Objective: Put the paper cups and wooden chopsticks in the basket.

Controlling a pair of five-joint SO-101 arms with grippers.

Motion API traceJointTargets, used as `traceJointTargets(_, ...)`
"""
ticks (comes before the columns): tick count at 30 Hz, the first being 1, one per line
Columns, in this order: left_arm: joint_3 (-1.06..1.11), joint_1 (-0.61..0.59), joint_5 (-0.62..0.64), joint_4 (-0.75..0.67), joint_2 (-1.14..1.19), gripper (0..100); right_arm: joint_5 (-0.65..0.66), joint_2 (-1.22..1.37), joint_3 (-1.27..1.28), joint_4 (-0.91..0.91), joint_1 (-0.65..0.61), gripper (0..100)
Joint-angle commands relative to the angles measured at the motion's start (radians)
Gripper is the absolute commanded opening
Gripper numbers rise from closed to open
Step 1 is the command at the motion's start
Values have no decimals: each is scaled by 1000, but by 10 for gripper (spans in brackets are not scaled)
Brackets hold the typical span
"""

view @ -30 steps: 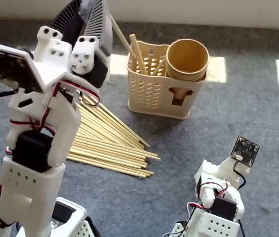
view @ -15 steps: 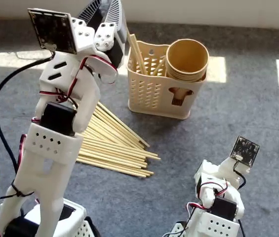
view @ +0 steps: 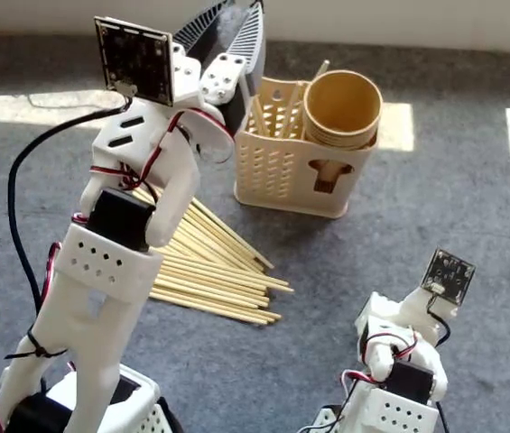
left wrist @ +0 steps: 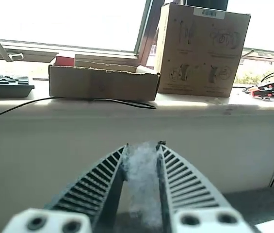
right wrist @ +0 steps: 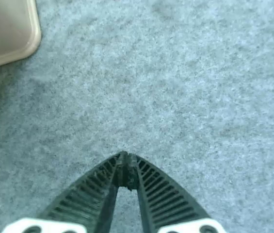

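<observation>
The cream basket is standing near the far edge of the grey worktop. It is holding a stack of paper cups at its right end and several wooden chopsticks leaning at its left end. A pile of chopsticks is lying towards the worktop's left edge, in front of the basket. The left gripper is hanging above the basket's left end, its fingers slightly apart and gripping nothing. The right gripper is pointing down at the worktop, fingers pressed together, empty.
</observation>
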Motion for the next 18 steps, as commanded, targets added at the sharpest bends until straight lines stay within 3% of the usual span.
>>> traceJointTargets(1, -24, 15, -5, 2, -13, 109, -11, 5, 97, -25, 12, 5)
traceJointTargets(11, -25, -15, -5, 6, -16, 106, -11, 5, 97, -25, 12, 5)
traceJointTargets(18, -21, -16, -8, 227, -136, 70, -11, 5, 97, -25, 12, 5)
